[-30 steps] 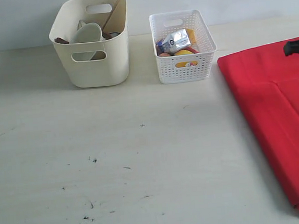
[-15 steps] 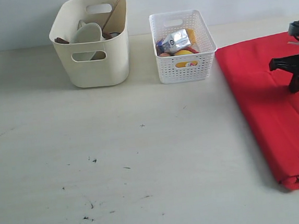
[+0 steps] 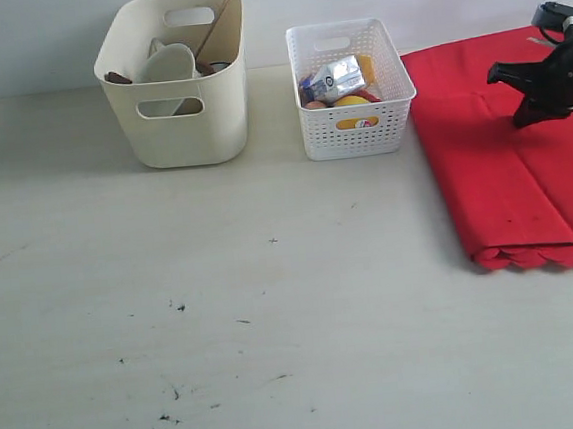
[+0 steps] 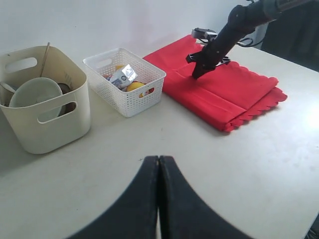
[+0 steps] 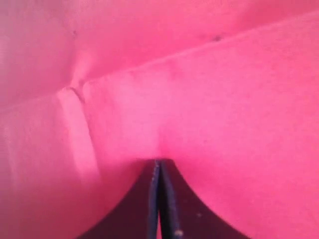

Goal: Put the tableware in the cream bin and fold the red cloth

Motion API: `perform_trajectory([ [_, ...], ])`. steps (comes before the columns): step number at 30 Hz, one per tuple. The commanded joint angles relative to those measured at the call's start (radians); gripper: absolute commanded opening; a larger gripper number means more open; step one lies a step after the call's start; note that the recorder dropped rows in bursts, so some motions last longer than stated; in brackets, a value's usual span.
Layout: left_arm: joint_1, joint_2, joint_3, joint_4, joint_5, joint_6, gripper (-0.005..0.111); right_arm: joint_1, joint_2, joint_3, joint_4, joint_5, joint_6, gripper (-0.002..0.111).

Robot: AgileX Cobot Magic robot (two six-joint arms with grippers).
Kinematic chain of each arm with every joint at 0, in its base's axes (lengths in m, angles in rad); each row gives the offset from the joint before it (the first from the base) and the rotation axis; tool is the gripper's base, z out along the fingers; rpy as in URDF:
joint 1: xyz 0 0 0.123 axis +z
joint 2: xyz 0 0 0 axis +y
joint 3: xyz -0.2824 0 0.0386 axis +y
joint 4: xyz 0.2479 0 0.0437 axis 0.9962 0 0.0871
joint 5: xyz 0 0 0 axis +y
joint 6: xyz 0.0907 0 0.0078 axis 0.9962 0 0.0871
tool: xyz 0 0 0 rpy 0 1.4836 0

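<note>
The closed right claw (image 3: 521,116) rests tip-down on the folded bright red fabric cloth (image 3: 506,195), whose length runs back from its scalloped edge; the shut left claw (image 4: 158,167) hangs well apart.

Cream bin (image 3: 177,134) sits upright at the back left, with the pale bowl (image 3: 165,64) tilted inside and chopsticks (image 3: 215,20) leaning against its far corner. Red cloth (image 3: 504,175) lies folded flat on the right, scalloped edges stacked along the near side.

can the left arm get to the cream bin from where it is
Probably yes: only bare table lies between the left pincer and the cream bin, with nothing standing in the way.
</note>
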Motion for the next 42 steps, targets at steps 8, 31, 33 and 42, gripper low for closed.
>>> perform_trajectory([
  [8, 0.001, -0.004, 0.003, -0.014, -0.007, -0.007, 0.0, 0.017, 0.196, -0.221, 0.039, 0.124, -0.013, 0.0],
  [31, 0.001, -0.004, 0.018, -0.014, -0.034, -0.001, 0.0, 0.042, -0.086, -0.281, -0.129, 0.33, 0.065, 0.0],
  [33, 0.001, -0.004, 0.018, -0.012, -0.043, 0.004, 0.0, 0.042, -0.159, -0.281, -0.175, 0.36, 0.085, 0.0],
  [42, 0.001, -0.004, 0.029, 0.002, -0.074, 0.011, 0.0, 0.042, -0.501, -0.201, -0.232, 0.436, 0.09, 0.0],
])
